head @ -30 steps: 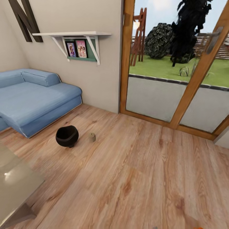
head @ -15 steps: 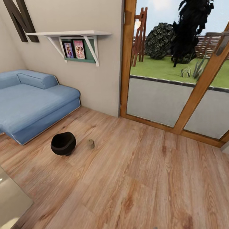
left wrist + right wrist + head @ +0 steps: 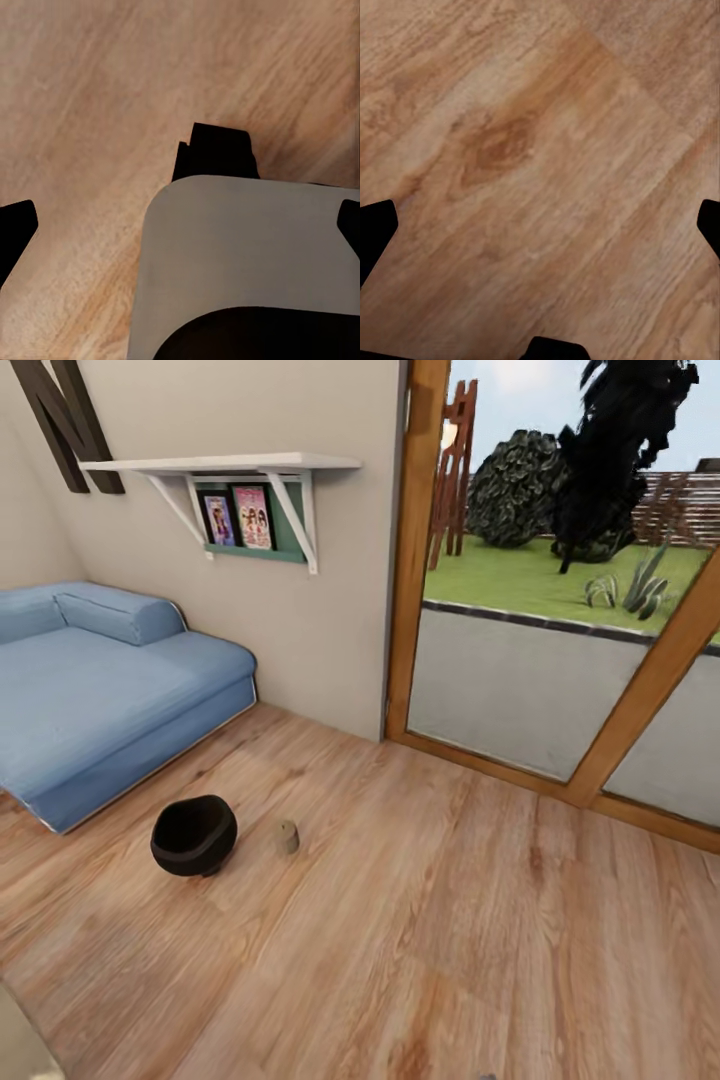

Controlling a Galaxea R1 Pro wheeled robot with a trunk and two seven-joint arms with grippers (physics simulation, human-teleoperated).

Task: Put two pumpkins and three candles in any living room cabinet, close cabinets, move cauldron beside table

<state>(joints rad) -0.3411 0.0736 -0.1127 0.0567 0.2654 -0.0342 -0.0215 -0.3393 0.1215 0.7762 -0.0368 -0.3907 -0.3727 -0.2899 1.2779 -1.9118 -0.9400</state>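
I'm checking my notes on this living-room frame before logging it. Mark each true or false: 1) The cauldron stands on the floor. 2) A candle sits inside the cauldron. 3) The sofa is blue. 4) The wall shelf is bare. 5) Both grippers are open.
1) True: the cauldron stands on the wooden floor.
2) False: the candle stands on the floor beside the cauldron, apart from it.
3) True: the sofa is blue.
4) False: the shelf has pictures under it.
5) True: left gripper and right gripper show fingers spread wide, holding nothing.
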